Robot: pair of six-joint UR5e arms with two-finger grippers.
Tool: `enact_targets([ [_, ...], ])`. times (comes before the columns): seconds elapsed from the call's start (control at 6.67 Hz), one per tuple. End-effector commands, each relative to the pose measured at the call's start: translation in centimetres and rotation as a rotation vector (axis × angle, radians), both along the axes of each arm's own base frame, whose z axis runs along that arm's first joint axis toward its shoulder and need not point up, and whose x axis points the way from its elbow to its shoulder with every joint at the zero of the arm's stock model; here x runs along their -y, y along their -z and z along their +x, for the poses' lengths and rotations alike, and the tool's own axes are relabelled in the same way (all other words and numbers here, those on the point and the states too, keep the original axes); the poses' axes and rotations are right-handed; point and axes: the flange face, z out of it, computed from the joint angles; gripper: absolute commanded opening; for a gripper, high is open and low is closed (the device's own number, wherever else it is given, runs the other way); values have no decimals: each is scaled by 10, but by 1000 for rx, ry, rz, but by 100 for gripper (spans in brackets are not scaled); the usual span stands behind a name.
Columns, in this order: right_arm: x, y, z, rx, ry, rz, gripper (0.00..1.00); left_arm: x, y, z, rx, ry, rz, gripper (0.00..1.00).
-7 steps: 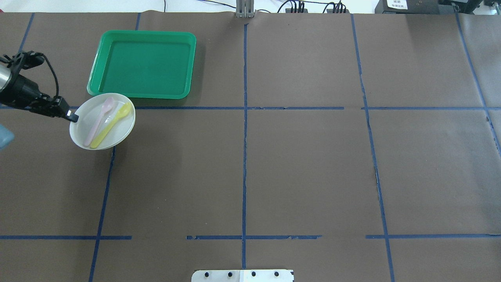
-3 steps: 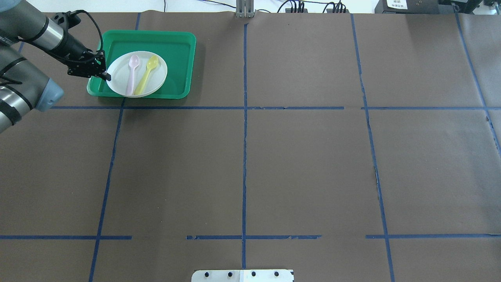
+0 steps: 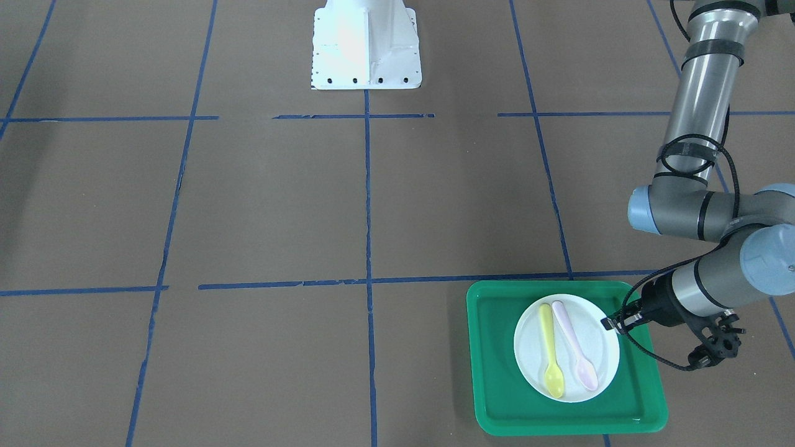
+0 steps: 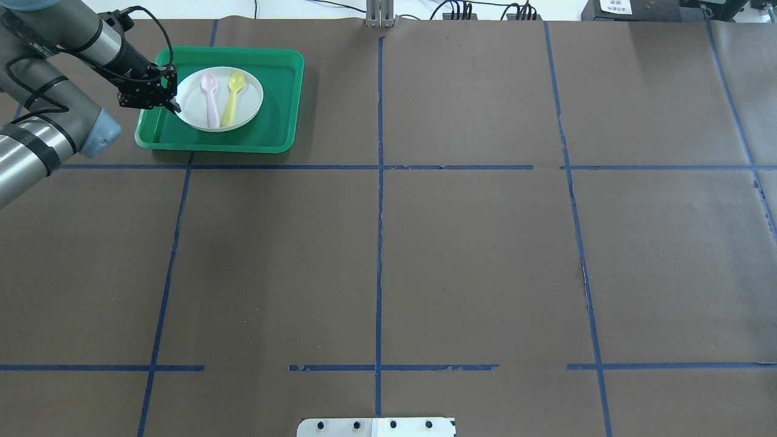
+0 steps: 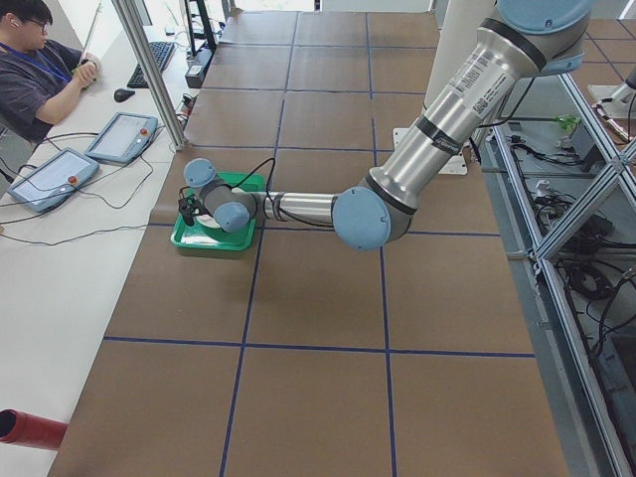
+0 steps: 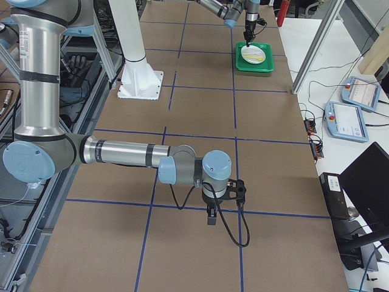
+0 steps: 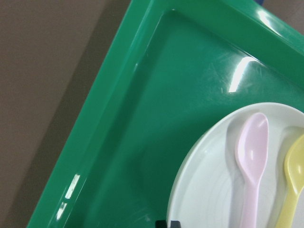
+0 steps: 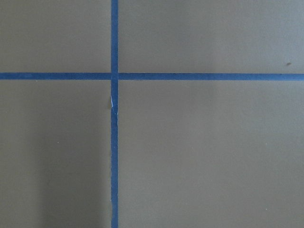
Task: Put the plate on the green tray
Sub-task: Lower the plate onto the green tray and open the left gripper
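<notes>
a: two spoons lie on the plate [image 4: 250,97]?
b: yes, a pink spoon [image 4: 211,100] and a yellow spoon [image 4: 232,100], side by side. the plate is inside the green tray [image 4: 276,103], about mid-tray. resting or just above it, i cannot tell.
a: grippers?
b: left gripper [image 4: 172,104] pinches the plate's rim. right gripper [image 6: 211,218] hangs low over the brown table [image 4: 425,243]. spread or closed, i cannot tell.
</notes>
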Motion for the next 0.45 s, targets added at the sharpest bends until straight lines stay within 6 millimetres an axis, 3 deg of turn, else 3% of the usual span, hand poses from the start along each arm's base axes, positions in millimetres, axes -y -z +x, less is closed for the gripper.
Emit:
enact_targets([
  [0.0, 0, 0, 0, 0, 0, 1, 100, 9, 12, 3, 6, 51, -21, 98],
  [0.3, 0, 0, 0, 0, 0, -1, 100, -4, 23, 0, -7, -2, 92, 100],
])
